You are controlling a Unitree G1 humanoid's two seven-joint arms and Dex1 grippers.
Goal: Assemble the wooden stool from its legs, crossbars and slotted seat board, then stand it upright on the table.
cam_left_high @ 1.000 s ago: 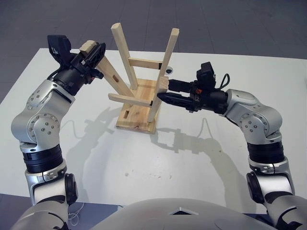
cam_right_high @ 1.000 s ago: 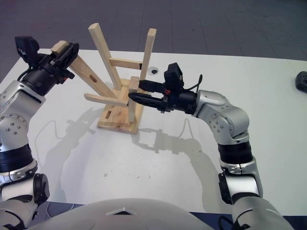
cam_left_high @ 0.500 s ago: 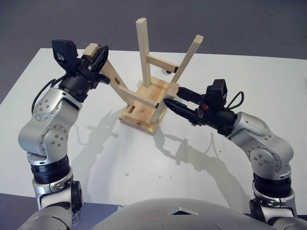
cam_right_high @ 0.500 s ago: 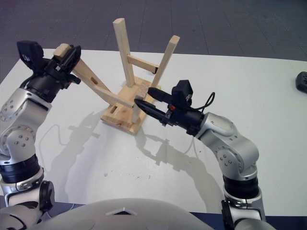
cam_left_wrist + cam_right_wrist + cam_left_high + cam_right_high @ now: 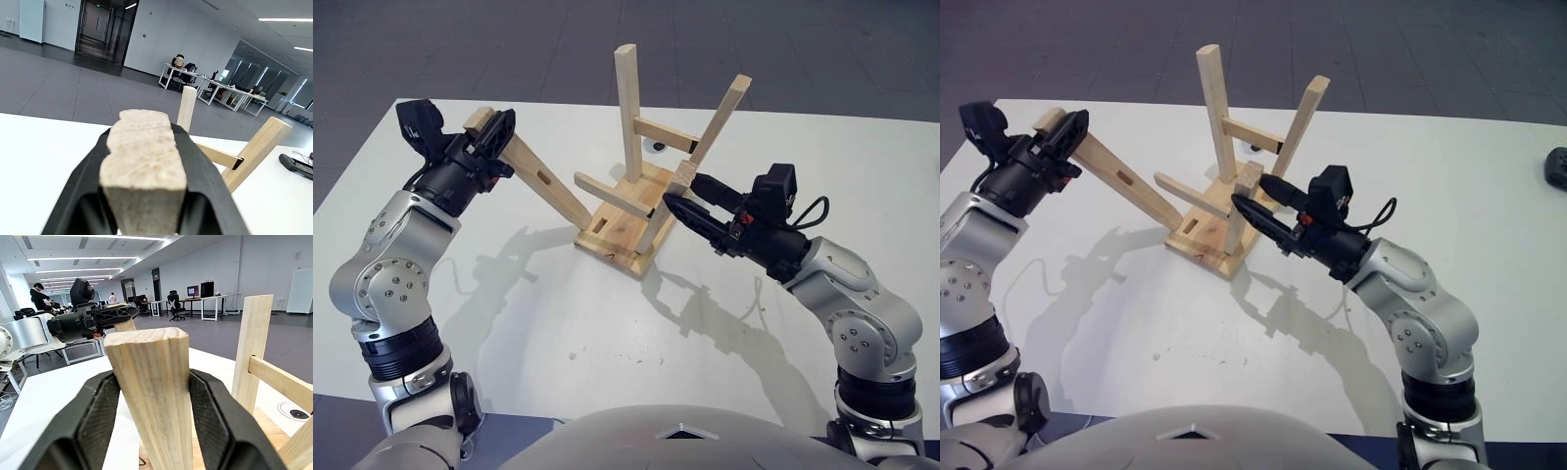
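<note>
With the left pincer point(image 5: 497, 133) and right pincer point(image 5: 683, 194) each still clamped on a leg point(image 5: 546, 178), the upturned stool point(image 5: 615, 235) has turned and shifted rightward.

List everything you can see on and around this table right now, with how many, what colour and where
Table: one, white, under everything.
Seat board: one, pale wood, mid-table, underside up.
Legs: four, pale wood, three rising from the seat board, one held slanted out of its empty slot.
Crossbars: two, pale wood, between legs.
Cable hole: one, round, behind the stool.
Device: one, black, at the table's right edge.
Left tool: one, black, shut on the slanted leg at its end.
Right tool: one, black, shut on the near leg.
</note>
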